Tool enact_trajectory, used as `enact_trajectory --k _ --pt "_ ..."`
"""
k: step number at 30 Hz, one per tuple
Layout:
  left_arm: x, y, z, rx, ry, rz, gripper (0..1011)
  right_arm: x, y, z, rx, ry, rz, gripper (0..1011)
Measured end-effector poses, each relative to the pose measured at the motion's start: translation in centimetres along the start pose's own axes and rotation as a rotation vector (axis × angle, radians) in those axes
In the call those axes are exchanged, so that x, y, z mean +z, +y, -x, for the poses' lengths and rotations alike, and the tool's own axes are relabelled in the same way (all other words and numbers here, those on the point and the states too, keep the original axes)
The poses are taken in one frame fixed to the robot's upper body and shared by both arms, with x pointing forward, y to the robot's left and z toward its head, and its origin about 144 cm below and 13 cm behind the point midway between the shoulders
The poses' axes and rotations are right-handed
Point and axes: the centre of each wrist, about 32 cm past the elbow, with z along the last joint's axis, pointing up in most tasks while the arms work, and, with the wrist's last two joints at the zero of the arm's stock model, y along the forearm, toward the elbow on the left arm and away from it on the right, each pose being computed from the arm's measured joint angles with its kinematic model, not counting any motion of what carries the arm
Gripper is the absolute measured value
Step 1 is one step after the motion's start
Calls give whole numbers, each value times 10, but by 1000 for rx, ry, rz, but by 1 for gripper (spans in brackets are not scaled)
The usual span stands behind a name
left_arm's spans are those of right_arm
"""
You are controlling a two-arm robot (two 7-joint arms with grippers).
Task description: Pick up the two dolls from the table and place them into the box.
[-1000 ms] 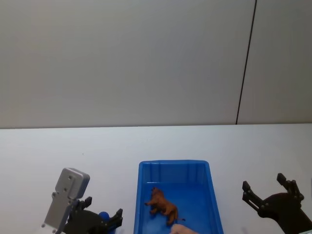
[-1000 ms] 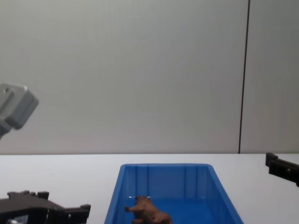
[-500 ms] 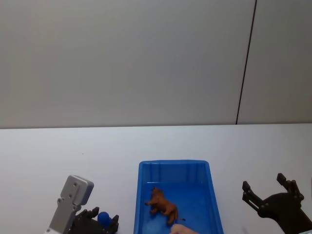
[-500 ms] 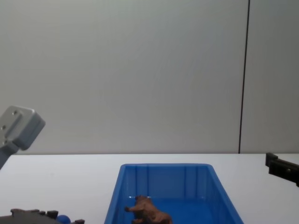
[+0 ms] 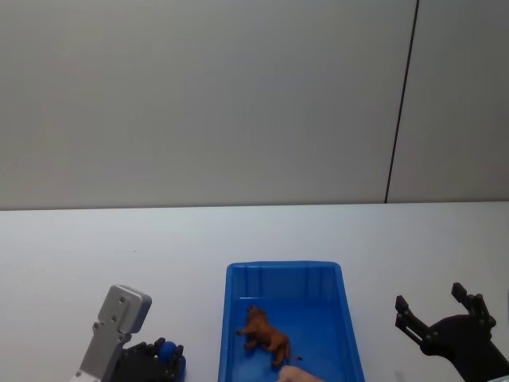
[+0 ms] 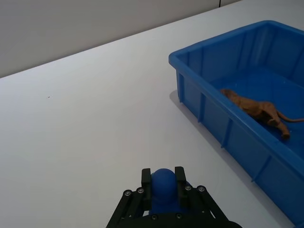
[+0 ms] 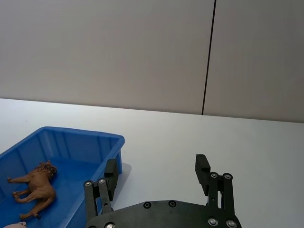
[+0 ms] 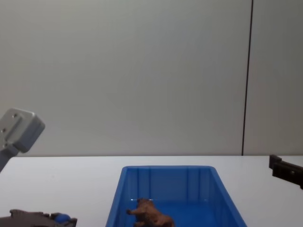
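Observation:
The brown animal doll [image 5: 265,337] [image 6: 253,107] [image 7: 35,189] [image 8: 147,213] lies on its side inside the blue box [image 5: 282,274] [image 6: 223,137] [image 7: 71,137] [image 8: 165,171]. Left of the box, on the white table [image 5: 159,247], my left gripper [image 5: 165,356] [image 6: 164,176] is shut on the deep-blue round doll [image 5: 167,348] [image 6: 164,190] [image 8: 61,218]. My right gripper [image 5: 439,307] [image 7: 156,173] hovers open to the right of the box, holding nothing.
A pale rounded object [image 5: 298,375] [image 7: 14,225] lies in the box's near end, partly cut off. The grey left wrist housing [image 5: 115,322] [image 8: 16,130] rises above the left gripper. The tabletop stretches wide behind the box to a plain wall.
My left gripper moved down and its fingers came together around the blue doll. The right gripper and the brown doll have stayed still.

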Motion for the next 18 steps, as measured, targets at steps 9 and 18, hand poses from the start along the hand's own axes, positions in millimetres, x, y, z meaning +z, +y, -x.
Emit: enact_trajectory --k 9,18 --pt "10 2 -2 0 -10 76 243 0 0 0 0 0 0 1001" --pt "30 4 -4 -40 -30 181 203 0 0 0 0 0 0 1001"
